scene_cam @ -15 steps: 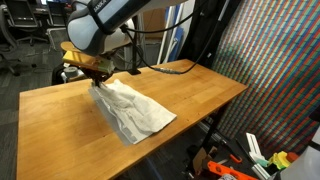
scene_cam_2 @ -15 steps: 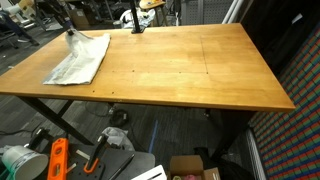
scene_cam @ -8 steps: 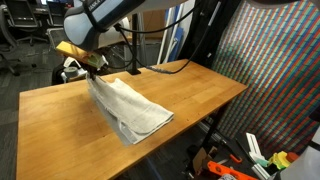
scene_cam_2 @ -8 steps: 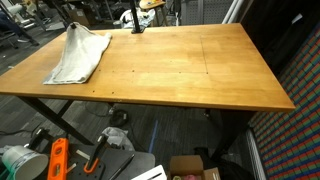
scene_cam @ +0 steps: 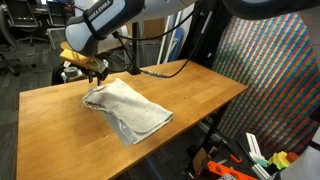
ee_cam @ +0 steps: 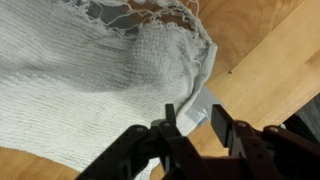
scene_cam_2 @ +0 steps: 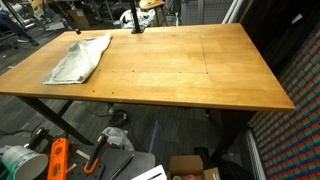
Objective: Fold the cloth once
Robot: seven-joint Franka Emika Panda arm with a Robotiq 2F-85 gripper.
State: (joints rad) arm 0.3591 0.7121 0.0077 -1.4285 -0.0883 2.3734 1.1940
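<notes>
Off-white cloth (scene_cam: 128, 108) lies rumpled on the wooden counter (scene_cam: 205, 95). The gripper (ee_cam: 192, 112) hangs just above its edge, jaws slightly apart.

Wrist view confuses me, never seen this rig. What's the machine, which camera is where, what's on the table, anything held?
It's a single robot arm with a two-fingered hand. Two pictures come from cameras standing outside the robot, viewing the wooden table from different sides. The third camera sits on the wrist and looks down past the hand's dark fingers. On the table lies a pale, coarse-woven cloth, rumpled, near one end. Its edge lies below the open fingers; they hold nothing.
</notes>
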